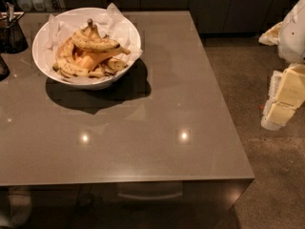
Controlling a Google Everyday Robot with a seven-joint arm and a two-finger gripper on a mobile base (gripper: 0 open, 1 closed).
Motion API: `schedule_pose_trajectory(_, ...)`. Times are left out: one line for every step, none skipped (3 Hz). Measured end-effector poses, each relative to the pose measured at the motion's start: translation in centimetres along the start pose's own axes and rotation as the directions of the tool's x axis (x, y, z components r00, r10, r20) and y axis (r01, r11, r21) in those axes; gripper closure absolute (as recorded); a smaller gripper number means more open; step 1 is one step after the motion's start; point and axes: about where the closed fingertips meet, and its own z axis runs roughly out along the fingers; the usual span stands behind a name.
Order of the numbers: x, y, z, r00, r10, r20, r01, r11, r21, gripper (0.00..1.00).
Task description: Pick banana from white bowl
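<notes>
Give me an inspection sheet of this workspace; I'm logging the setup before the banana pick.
Surface: grey-brown table, two light glints.
Job's things: banana lies atop the pile in the white bowl, table's far left.
Clutter: smaller banana pieces, orange chunk, crumpled paper in bowl; dark container with utensils at left edge.
Grippers: gripper at the right edge, off the table, above the floor.
Cables: nothing seen.
Surroundings: dark cabinets behind, speckled floor.

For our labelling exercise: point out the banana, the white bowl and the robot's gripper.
banana (pixel 95 43): camera view, middle of the speckled top fruit.
white bowl (pixel 88 84): camera view, front outer wall.
gripper (pixel 283 101): camera view, pale body at the right edge, off the table (pixel 157 104).
</notes>
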Motion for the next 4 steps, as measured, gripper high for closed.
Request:
schedule_pose_trajectory(0.0,0.0,0.0,1.0,0.0,0.0,0.0,1.0,0.0,0.0)
schedule_pose_trajectory(-0.7,-0.5,0.1,0.999,0.025,-0.034,-0.026,0.9996,-0.009,0.0)
schedule_pose_trajectory(-2.8,-1.4,1.2,0.994,0.004,-0.11,-0.007,0.9995,-0.032,0.0)
schedule_pose_trajectory(-5.0,-2.4,2.8,0.988,-0.057,-0.146,0.049,0.9971,-0.058,0.0)
